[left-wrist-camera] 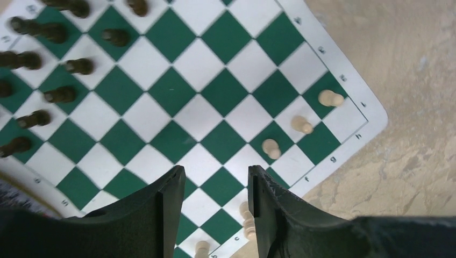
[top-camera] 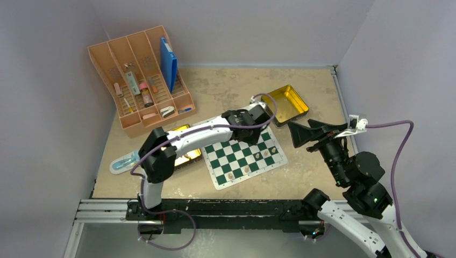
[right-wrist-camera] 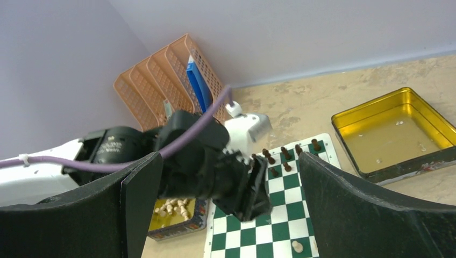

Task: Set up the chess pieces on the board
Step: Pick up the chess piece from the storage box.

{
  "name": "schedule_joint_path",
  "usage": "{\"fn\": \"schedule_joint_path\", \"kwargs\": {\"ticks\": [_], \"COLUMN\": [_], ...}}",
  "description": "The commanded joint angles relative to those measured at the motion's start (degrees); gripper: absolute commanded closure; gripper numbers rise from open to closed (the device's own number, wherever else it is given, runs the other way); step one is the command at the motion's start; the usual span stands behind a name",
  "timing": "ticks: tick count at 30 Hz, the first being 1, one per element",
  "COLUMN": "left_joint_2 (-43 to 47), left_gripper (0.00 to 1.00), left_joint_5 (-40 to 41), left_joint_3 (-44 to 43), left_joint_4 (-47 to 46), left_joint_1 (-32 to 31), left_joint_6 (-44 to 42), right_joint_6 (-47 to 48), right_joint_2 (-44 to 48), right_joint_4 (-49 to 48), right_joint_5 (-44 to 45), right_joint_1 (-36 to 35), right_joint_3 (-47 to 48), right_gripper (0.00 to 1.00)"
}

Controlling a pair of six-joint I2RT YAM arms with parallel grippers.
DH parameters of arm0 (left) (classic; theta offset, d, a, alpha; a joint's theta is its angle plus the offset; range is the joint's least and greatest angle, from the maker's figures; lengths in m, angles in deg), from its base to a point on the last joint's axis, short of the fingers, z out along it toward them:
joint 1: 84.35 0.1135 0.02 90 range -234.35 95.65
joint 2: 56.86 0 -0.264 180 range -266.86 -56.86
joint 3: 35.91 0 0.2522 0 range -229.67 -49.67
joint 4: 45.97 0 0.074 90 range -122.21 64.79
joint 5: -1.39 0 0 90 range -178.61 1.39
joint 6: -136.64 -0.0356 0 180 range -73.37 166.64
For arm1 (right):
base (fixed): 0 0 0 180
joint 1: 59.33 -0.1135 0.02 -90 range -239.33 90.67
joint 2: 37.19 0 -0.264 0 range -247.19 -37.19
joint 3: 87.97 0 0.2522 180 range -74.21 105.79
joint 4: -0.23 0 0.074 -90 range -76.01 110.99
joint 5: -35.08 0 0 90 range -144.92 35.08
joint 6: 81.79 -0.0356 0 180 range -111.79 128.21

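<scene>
The green and white board [top-camera: 223, 161] lies at the table's middle. Several tan chess pieces [left-wrist-camera: 270, 148] stand along its h, g and f edge squares, with two more [left-wrist-camera: 248, 223] near the b and c edge. Dark pieces [left-wrist-camera: 79, 66] fill the opposite side. My left gripper [left-wrist-camera: 216, 174] hovers over the board [left-wrist-camera: 199, 115], open, with nothing between its fingers. My right gripper [right-wrist-camera: 230, 156] hangs right of the board [right-wrist-camera: 258, 236], open wide and empty. In the top view the left gripper [top-camera: 244, 135] is over the board's far half and the right gripper [top-camera: 293, 134] is just beyond its right corner.
A gold tin [right-wrist-camera: 177, 230] left of the board holds several loose tan pieces, and my left arm partly covers it. An empty gold tin [top-camera: 287, 103] sits beyond the board at the right. An orange divided organizer [top-camera: 141, 75] stands at the back left. A clear packet [top-camera: 122, 161] lies near the left edge.
</scene>
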Motion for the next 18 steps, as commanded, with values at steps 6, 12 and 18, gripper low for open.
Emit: {"fn": "schedule_joint_path", "kwargs": {"ticks": [6,12,18], "left_joint_2": [13.02,19.43,30.44], "left_gripper": [0.54,0.54,0.52], "left_joint_5": [4.85,8.33,2.69], "left_joint_3": [8.41,12.96,23.13], "left_joint_4": [4.17,11.14,11.95], "left_joint_1": [8.48,14.43,24.93], "left_joint_6": [6.87,10.76,13.48], "right_joint_6": [-2.00,-2.62,-2.72], "right_joint_2": [-1.15,-2.12,-2.64], "right_joint_4": [-2.46,-3.72,-5.26], "right_joint_5": [-4.58,-6.63,-7.73], "right_joint_1": [-0.12,-0.10,-0.10], "right_joint_3": [-1.29,-2.41,-3.41], "right_gripper": [0.03,0.03,0.03]}}
